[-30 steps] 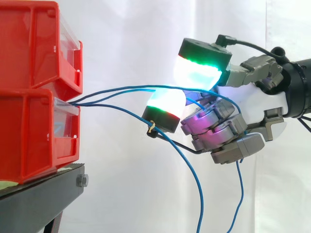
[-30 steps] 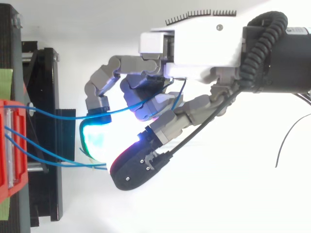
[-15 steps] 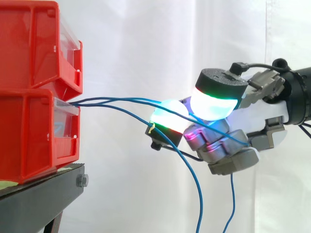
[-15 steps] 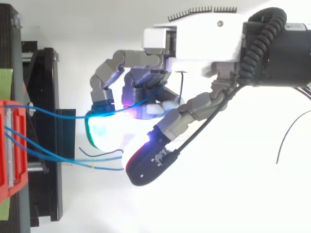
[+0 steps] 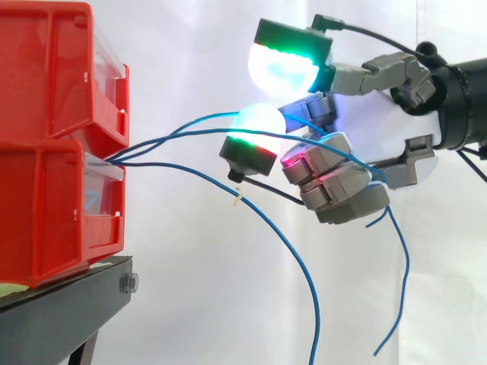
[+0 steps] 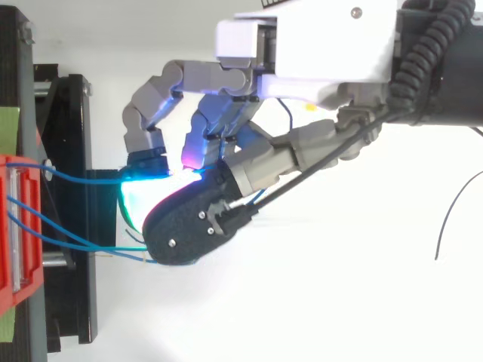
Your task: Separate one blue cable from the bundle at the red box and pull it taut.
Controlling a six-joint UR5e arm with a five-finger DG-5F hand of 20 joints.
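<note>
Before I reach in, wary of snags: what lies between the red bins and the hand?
In the side view, just the blue cables span that gap, from the red bins to the hand, before the white curtain.

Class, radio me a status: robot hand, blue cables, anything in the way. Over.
Robot hand shut on two blue cables by the red bins. Both bowed, not taut. Third blue cable hangs loose underneath.
</note>
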